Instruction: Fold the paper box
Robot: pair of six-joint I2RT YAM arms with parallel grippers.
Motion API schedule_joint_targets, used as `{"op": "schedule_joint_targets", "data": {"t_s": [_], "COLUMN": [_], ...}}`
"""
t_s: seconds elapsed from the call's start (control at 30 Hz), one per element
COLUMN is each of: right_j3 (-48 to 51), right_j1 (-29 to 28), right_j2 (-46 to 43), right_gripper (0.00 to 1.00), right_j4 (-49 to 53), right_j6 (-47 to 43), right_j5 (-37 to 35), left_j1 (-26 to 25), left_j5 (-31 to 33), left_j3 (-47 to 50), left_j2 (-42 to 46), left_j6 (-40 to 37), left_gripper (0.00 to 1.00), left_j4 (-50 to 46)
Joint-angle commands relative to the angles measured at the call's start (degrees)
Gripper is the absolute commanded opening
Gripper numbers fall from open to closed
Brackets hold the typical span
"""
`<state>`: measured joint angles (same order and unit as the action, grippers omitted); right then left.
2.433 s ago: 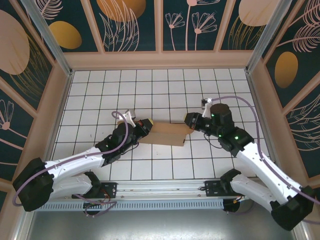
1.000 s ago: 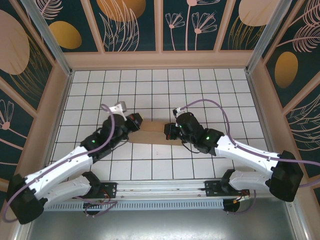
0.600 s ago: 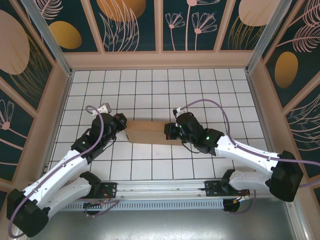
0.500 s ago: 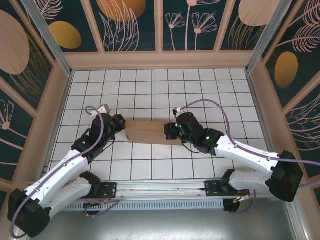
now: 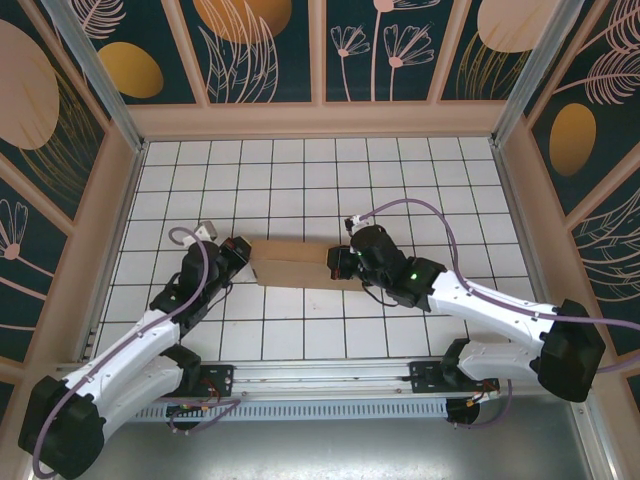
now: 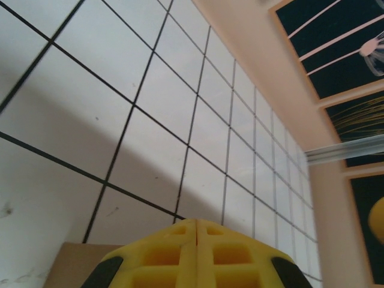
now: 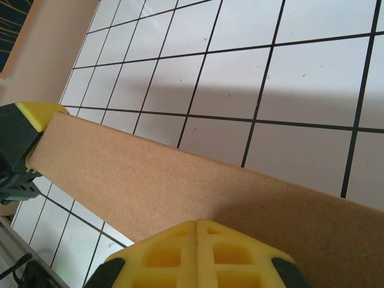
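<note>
Box (image 5: 292, 265) lies mid-table (image 5: 400, 190), between your two grippers. Your left arm stretches inward from the left, with the left gripper (image 5: 243, 258) at the box's left end, jaws pressed together. Your right arm reaches left, with the right gripper (image 5: 336, 265) at the box's right end, jaws likewise pressed together.

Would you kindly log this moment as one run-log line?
paper box: on tiled table, between grippers | left gripper: shut, at its left end | right gripper: shut, over its right end
</note>
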<state>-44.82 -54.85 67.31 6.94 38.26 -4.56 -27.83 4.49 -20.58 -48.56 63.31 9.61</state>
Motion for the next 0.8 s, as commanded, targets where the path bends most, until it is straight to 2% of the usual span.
{"op": "schedule_joint_targets", "data": {"t_s": [0.0,0.13,0.4,0.6,0.77], "right_j3": [1.58,1.41,1.49,1.49,0.98], "right_j1": [-1.65,-2.02,-2.12,-2.45,-3.07], "right_j2": [2.84,3.27,3.05,3.77,4.74], "right_gripper": [0.00,0.00,0.00,0.00,0.00], "right_j4": [2.01,1.98,1.96,1.42,1.24], "right_j6": [1.46,1.68,1.91,2.16,2.08], "right_j5": [1.04,0.76,0.37,0.68,0.78], "left_j1": [-0.54,-0.51,-0.55,-0.55,-0.51], "left_j5": [-7.35,-6.65,-2.16,-2.82,-5.72], "left_j3": [4.70,8.12,14.13,14.16,13.68], "left_j2": [-0.34,2.16,9.92,8.38,4.16], "left_j6": [5.89,10.64,16.73,16.49,16.45], "left_gripper": [0.00,0.00,0.00,0.00,0.00], "left_j4": [6.19,9.18,8.22,8.02,12.36]}}
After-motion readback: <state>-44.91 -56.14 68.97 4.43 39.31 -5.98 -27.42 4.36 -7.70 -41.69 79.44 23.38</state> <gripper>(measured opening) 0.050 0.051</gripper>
